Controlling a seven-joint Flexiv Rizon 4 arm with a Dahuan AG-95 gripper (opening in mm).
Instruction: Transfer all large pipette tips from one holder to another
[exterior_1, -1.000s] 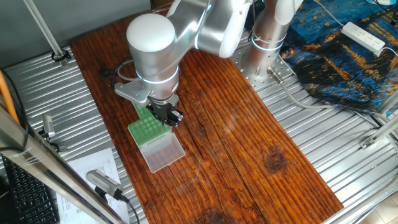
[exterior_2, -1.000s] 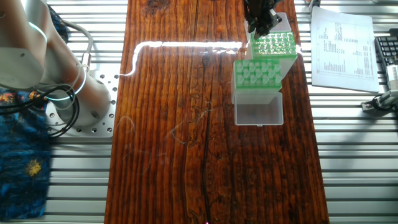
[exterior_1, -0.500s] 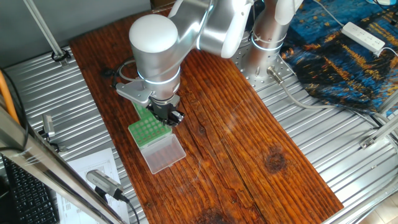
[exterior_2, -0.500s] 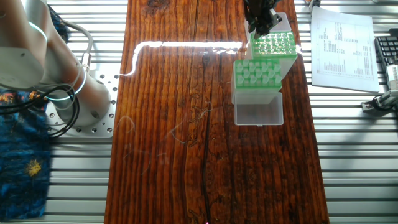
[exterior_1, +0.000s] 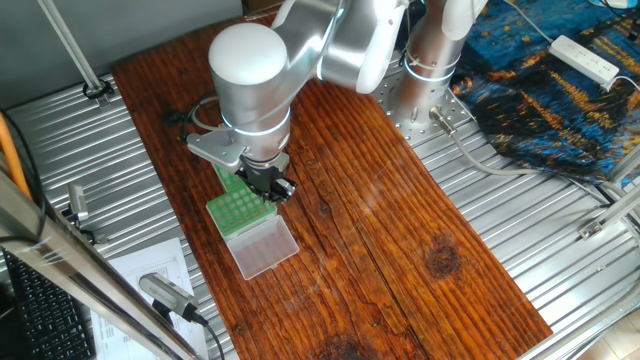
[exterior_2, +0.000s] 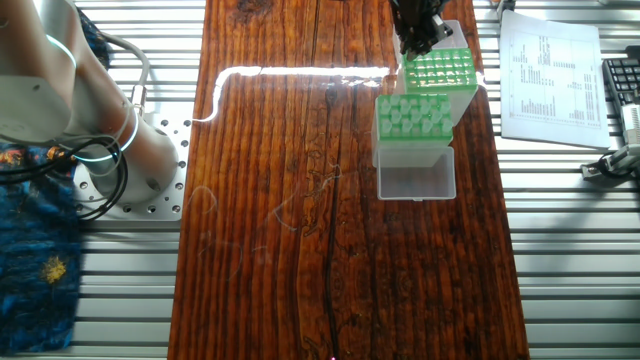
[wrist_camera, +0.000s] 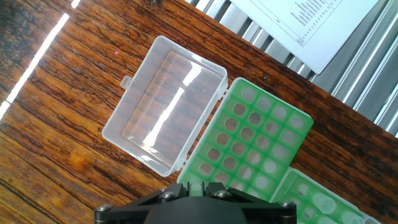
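Showing hinged clear lid (wrist_camera: 163, 113), all views

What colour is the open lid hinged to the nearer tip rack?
Clear, colourless plastic: the lid lies open beside the green rack. Hand view shows it best.

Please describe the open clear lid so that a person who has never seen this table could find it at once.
On the wooden table look for the two green racks near the gripper. The clear lid lies open and flat beside the nearer rack, joined to its edge. Unlike the green, hole-filled racks, it is a colourless, empty tray.
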